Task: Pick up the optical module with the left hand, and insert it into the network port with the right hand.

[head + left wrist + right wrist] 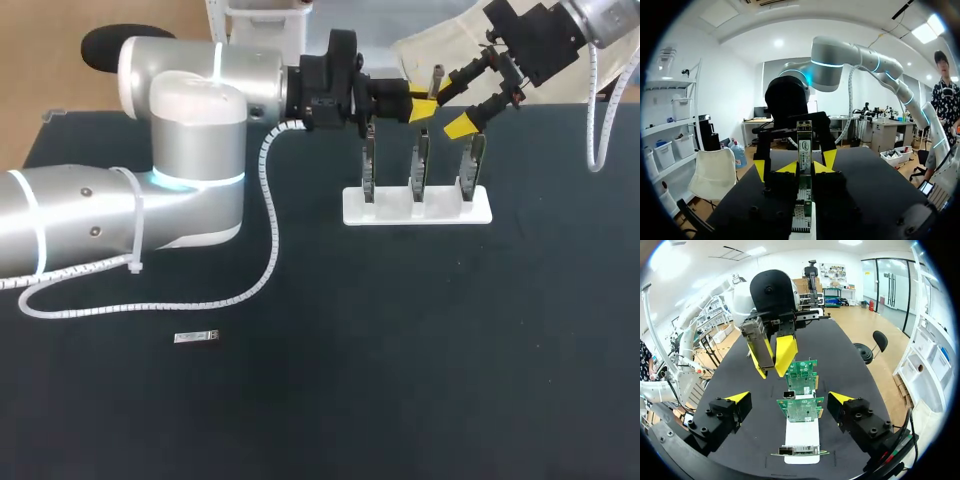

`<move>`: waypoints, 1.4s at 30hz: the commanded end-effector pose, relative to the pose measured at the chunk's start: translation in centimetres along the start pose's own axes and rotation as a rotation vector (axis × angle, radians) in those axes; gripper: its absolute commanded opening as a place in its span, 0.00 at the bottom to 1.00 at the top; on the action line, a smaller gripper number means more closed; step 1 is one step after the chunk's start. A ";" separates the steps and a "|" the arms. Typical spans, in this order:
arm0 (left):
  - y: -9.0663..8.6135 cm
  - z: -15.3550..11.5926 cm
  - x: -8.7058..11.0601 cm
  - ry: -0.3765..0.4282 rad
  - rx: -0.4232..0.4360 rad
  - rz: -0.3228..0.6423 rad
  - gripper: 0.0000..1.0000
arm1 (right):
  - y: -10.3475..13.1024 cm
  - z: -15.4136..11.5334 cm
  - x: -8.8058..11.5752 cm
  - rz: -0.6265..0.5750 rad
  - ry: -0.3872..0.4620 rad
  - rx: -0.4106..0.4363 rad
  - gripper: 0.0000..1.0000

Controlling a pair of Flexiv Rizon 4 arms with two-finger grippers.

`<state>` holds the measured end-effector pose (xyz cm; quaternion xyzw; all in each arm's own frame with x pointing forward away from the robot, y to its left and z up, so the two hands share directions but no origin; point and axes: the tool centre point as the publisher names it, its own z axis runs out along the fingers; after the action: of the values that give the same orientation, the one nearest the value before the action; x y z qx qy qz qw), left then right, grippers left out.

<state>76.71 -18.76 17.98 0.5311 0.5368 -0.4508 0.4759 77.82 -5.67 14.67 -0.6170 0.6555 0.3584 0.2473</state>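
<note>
My left gripper (805, 168) is shut on the optical module (804, 145), a slim metal piece with a white label that sticks out past its yellow tips. In the head view that gripper (422, 108) hangs above the white stand (417, 212), which holds three upright green circuit boards (800, 409) with network ports. My right gripper (455, 106) faces the left one from the right, open, its yellow tips on either side of the module's line. In the right wrist view the module (756, 336) is ahead of my open right gripper (789, 398), apart from it.
A second small metal module (196, 337) lies flat on the black table (400, 360), front left. My left arm's white cable (270, 240) loops over the table's left half. The stand's boards are just below both grippers.
</note>
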 end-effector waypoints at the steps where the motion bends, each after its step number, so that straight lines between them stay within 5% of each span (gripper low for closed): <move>1: 0.1 0.1 0.1 0.001 0.003 -0.003 0.00 | 0.3 0.0 0.0 -0.001 0.000 0.006 1.00; 42: 0.7 0.7 1.9 0.025 0.057 -0.073 0.00 | 0.3 0.0 0.0 -0.001 0.000 0.006 1.00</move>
<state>77.20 -19.09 16.00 0.5277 0.5480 -0.4759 0.4411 77.82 -5.67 14.67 -0.6170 0.6555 0.3584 0.2473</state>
